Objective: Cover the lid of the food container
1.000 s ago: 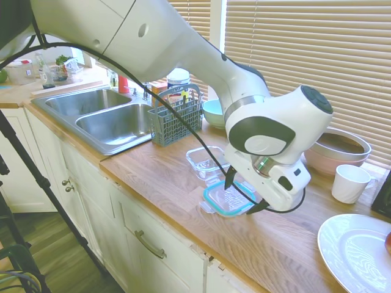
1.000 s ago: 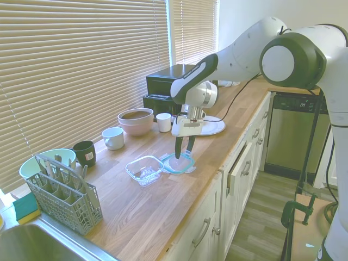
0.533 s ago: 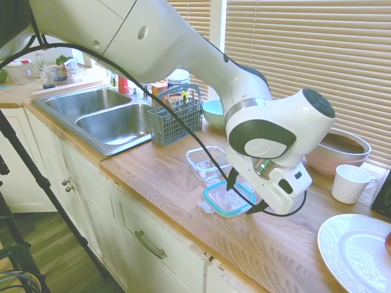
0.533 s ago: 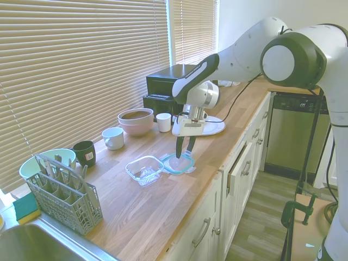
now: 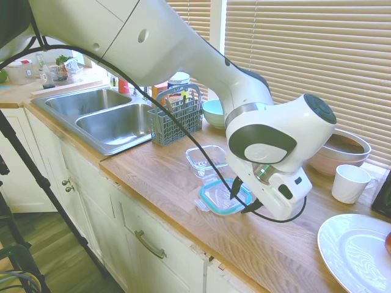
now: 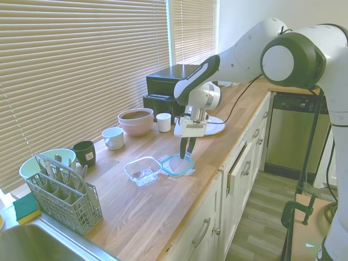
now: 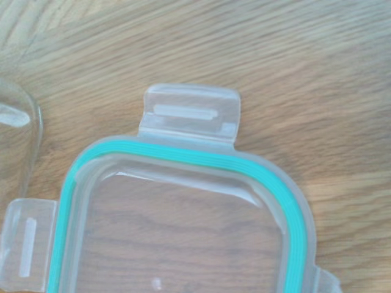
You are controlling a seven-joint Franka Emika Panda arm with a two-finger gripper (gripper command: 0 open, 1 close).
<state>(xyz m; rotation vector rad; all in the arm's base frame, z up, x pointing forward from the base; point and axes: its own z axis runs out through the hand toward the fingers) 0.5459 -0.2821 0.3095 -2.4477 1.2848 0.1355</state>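
Lid (image 5: 223, 197) lies flat on wooden counter (image 5: 287, 244), near front edge, teal seal showing all round. In 2nd ext view lid (image 6: 177, 163) sits just beside food container (image 6: 142, 169), on the side away from the sink; the two look close to touching, can't tell if they actually do. Container (image 5: 206, 161) is upright, open, nothing visible inside.

Gripper (image 5: 242, 196) points down at lid's far edge, w/ dark fingers (image 6: 186, 147) low over or on the rim. Fingers look close together w/ a narrow gap in 2nd ext view, but can't tell whether they're pinching the rim or just next to it; both fingertips are visible below the wrist in 1st ext view.

Wrist view: lid (image 7: 177, 226) fills most of frame, one snap tab (image 7: 190, 115) plainly seen, another tab at the frame edge, curved clear wall of container (image 7: 27, 122) just beside it. Wood grain under the clear panel, so lid is on bare counter, not on container.

Other stuff: grey cutlery basket (image 5: 176, 118) by the double sink (image 5: 107, 116), light-green bowl (image 5: 214, 112) behind it, pink bowl (image 5: 339, 149) and white mug (image 5: 350, 182) toward the blinds, big white plate (image 5: 357, 250) further along the counter. 2nd ext view also shows dark mug (image 6: 84, 153) and black appliance (image 6: 168, 89) at the window.
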